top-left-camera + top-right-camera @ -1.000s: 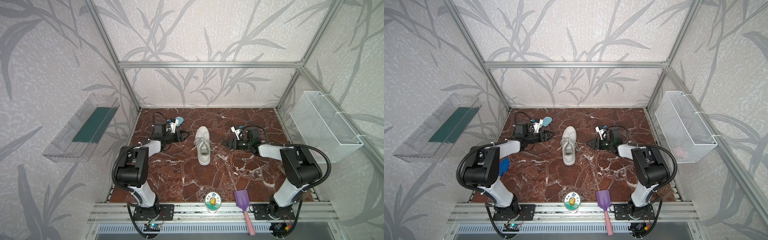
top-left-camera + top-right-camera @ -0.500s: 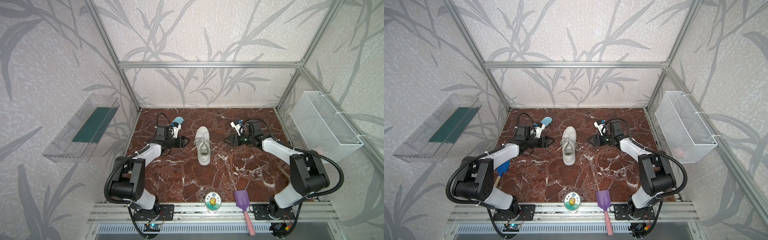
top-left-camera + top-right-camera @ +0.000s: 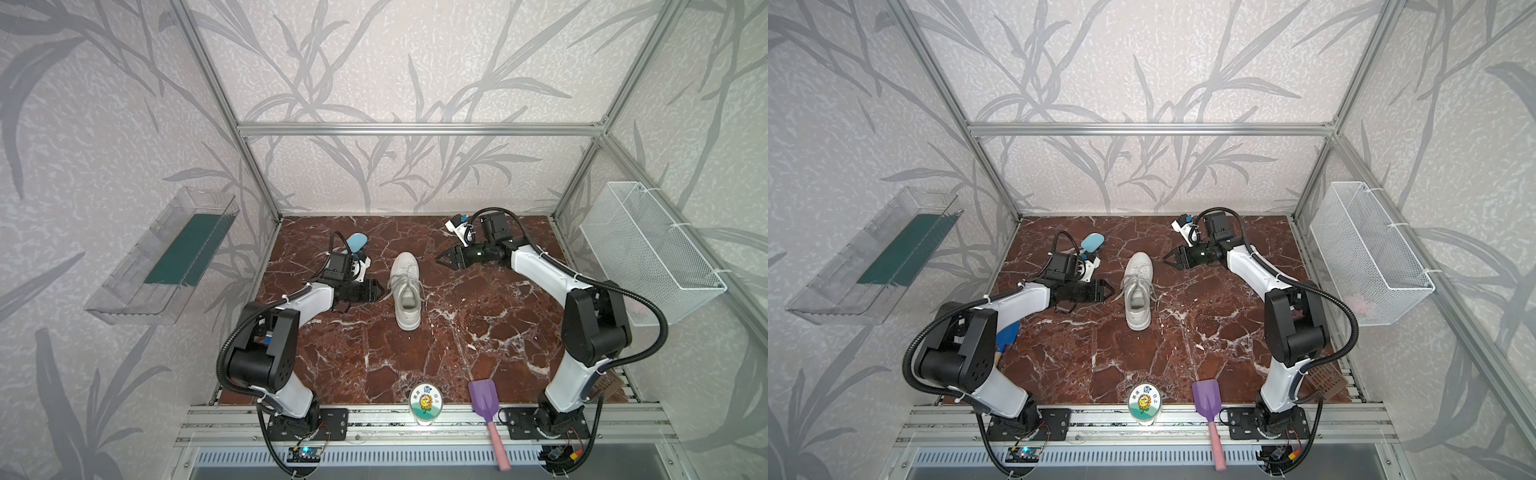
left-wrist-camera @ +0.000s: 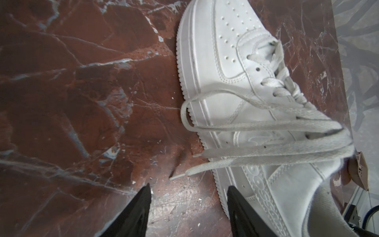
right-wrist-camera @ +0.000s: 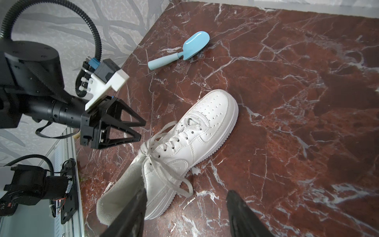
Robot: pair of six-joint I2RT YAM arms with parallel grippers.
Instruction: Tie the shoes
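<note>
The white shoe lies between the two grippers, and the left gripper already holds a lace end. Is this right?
No. The left wrist view shows the left gripper open and empty; the lace end lies on the table just ahead of its fingertips. The rest holds.

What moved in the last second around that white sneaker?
The left gripper slid toward the front edge, ending beside the laces of the white sneaker. The right gripper drew back toward the far wall, level with its toe. Both are open, holding nothing. Sneaker, blue trowel and purple shovel stayed put.
</note>
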